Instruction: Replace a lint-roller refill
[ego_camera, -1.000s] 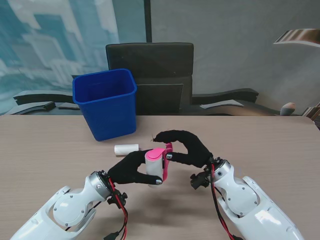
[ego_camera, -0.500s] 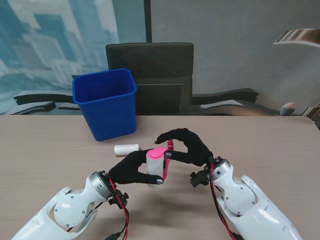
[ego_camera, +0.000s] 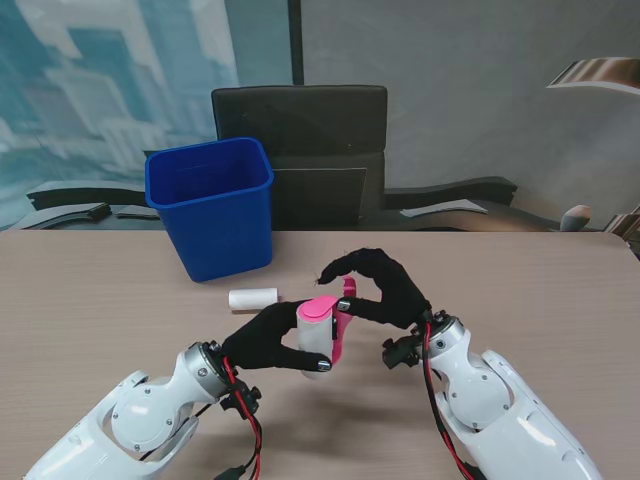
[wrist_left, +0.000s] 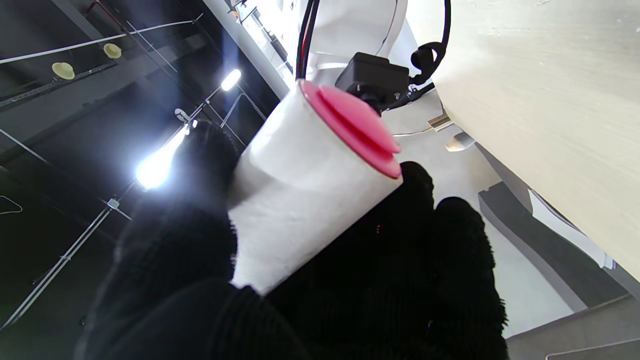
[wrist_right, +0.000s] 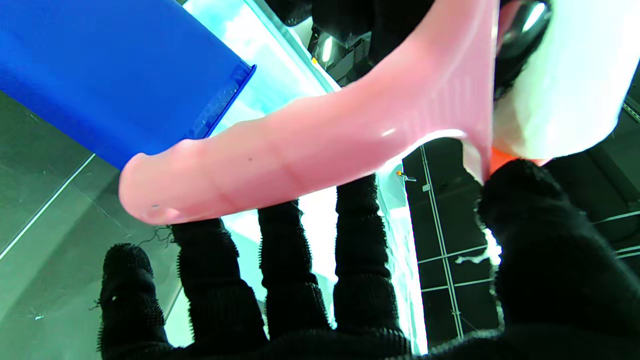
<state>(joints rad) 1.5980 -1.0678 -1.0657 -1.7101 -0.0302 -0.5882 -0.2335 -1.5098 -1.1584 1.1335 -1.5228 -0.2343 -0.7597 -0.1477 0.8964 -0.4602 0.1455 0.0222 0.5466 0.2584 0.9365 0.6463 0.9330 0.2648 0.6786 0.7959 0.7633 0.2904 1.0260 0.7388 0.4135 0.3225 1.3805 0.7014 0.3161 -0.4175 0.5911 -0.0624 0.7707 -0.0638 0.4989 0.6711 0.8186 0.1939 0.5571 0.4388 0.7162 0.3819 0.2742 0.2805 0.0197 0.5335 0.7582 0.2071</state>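
White cylindrical lint-roller refill (ego_camera: 316, 340) sits on the pink plastic lint-roller holder (ego_camera: 338, 325), pink round end cap (wrist_left: 352, 127) showing at its top end; the whole thing is held up off the light wood-grain table (ego_camera: 90, 300), in front of and to the right of the blue plastic bin (ego_camera: 212, 205). Left hand (ego_camera: 268, 340), black-gloved, is wrapped around the white roll, fingers (wrist_left: 440, 260) and thumb closed on opposite sides of it; left wrist view shows the roll filling the palm. Right hand (ego_camera: 380, 290), also black-gloved, is part open around the curved pink handle (wrist_right: 310, 145): four fingers (wrist_right: 295, 270) lie along one side, thumb (wrist_right: 540, 240) is near where the handle meets the roll. The two hands nearly touch each other at the roller.

Second small white cylindrical roll (ego_camera: 253, 297) lies on its side on the table, just in front of the blue bin, apart from the left hand and farther from me than it. The blue bin stands upright at the table's far edge; cannot tell what is inside. Black office chair (ego_camera: 300, 150) stands behind the table, just right of the bin.
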